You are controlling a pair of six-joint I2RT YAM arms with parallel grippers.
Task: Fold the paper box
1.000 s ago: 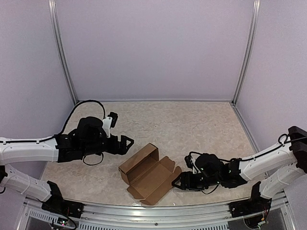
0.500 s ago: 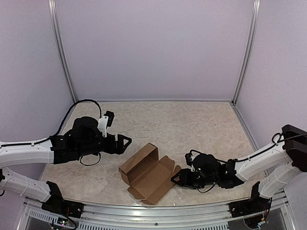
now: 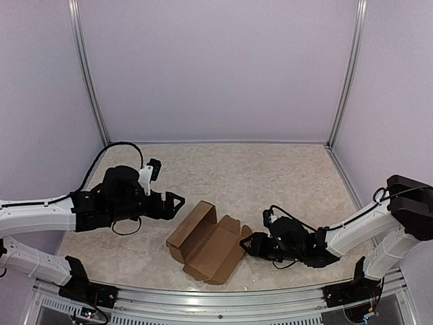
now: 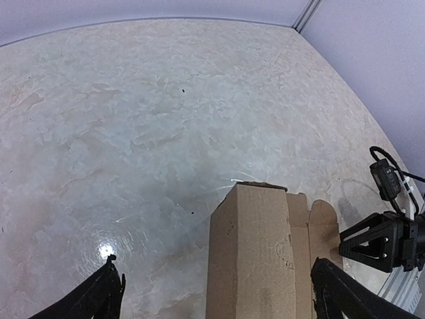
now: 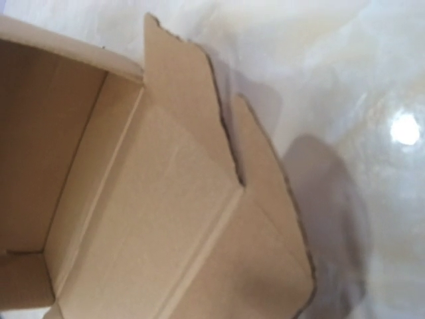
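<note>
Box (image 3: 206, 242) of brown cardboard lies open on the worktop (image 3: 284, 176) between the two arms, its lid flap spread toward the right. The left end effector (image 3: 178, 203) hangs just beside its far-left corner, released and spread wide. The right end effector (image 3: 245, 243) meets the lid's edge; whether it grips cannot be told.

- Box (image 3: 203, 240): plain brown cardboard all over.
- Table (image 3: 270, 176): cream, marbled with faint grey veins.
- Walls (image 3: 216, 68): pale lilac.
- Left arm (image 3: 34, 215) and right arm (image 3: 358, 227): white shells, black towards the wrists.
</note>
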